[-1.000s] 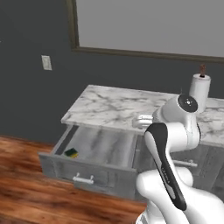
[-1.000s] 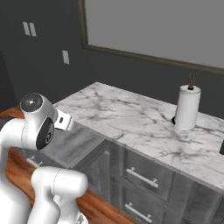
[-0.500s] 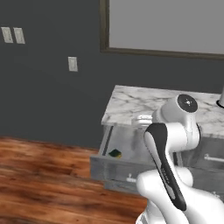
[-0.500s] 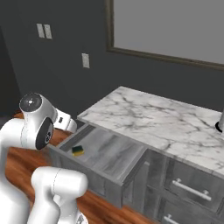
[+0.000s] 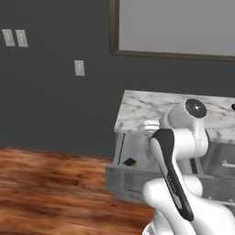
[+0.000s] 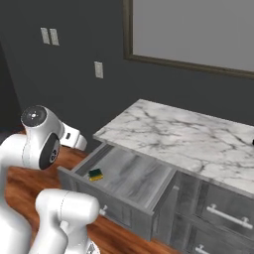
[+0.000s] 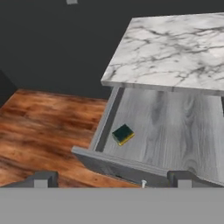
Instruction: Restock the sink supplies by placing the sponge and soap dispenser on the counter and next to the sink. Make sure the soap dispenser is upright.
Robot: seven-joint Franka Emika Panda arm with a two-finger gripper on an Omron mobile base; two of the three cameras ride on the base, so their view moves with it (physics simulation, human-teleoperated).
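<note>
wooden floor [image 7: 39, 127] runs under the pulled-out drawer [image 7: 175, 127], where the gripper [image 7: 111, 179] hangs empty, fingers spread wide. the sponge [image 7: 123, 134] lies near the drawer's front corner; looks light and squashy, best pinched across its sides. beyond, the counter [image 7: 175, 48].

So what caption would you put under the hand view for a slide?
Looking down past the open claw at a sponge lying in the open drawer below the marble counter.

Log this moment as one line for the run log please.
sponge: in open drawer, front-left corner | counter: bare marble here | fingers: apart, above drawer front, holding nothing | sponge pick: not yet done
</note>
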